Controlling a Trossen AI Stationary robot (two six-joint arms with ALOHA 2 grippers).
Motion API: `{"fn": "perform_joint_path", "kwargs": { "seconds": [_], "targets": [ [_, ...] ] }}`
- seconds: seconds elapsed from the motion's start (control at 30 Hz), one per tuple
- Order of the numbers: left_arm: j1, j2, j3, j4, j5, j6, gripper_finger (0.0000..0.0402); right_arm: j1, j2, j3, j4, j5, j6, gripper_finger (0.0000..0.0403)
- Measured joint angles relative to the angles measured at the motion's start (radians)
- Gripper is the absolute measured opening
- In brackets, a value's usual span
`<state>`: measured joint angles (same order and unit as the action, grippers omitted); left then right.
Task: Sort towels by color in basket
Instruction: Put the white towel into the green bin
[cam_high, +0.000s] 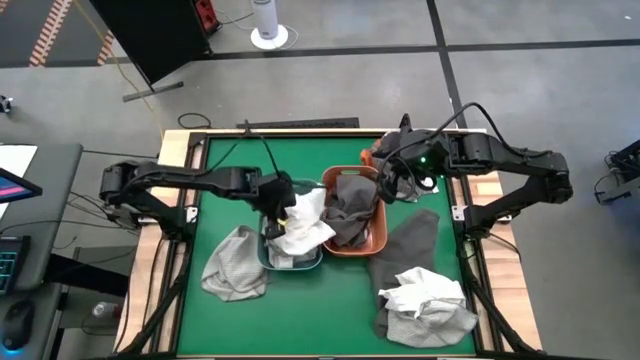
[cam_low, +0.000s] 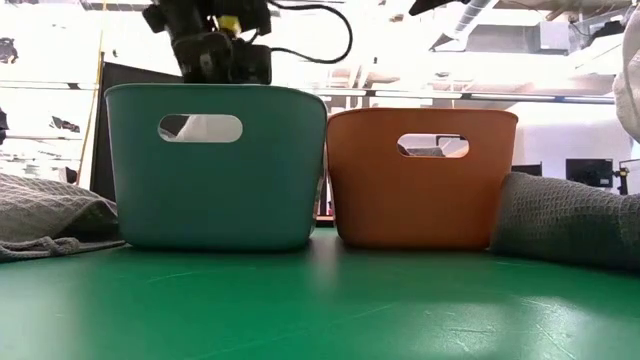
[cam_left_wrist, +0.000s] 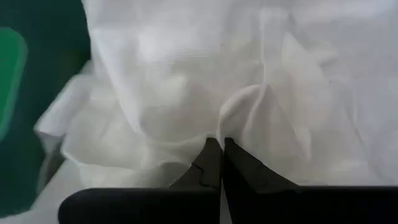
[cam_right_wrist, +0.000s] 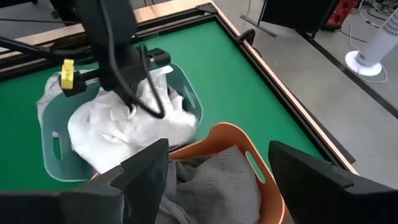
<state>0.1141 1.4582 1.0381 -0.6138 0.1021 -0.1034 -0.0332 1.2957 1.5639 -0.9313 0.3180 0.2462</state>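
Two baskets sit together on the bench: over the teal basket (cam_high: 290, 240), the left claw (cam_high: 278, 205) is pressed together inside the white towel (cam_high: 305, 228), seemingly tucking it down; beside it, the right claw (cam_high: 392, 180) hangs spread above the orange basket (cam_high: 352, 212) of grey towels.

No text, label, brand, number or sign can be read in any view: the teal basket (cam_low: 215, 165) and the orange basket (cam_low: 420, 178) beside it both show plain walls
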Motion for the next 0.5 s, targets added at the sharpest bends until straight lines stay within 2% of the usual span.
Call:
{"fn": "perform_joint_path", "kwargs": {
  "seconds": [0.13,0.23,0.5],
  "targets": [
    [-0.024,0.0,-0.032,0.035,-0.009,0.011,0.0002,-0.009,0.0,0.0,0.0,0.001,-0.007,0.0306],
    [-0.043,0.0,-0.045,0.05,-0.02,0.003,0.0018,-0.009,0.0,0.0,0.0,0.001,-0.009,0.0306],
    [-0.076,0.0,-0.016,-0.006,-0.019,-0.032,0.0125,-0.009,0.0,0.0,-0.002,0.0,-0.012,0.0306]
  ]
}}
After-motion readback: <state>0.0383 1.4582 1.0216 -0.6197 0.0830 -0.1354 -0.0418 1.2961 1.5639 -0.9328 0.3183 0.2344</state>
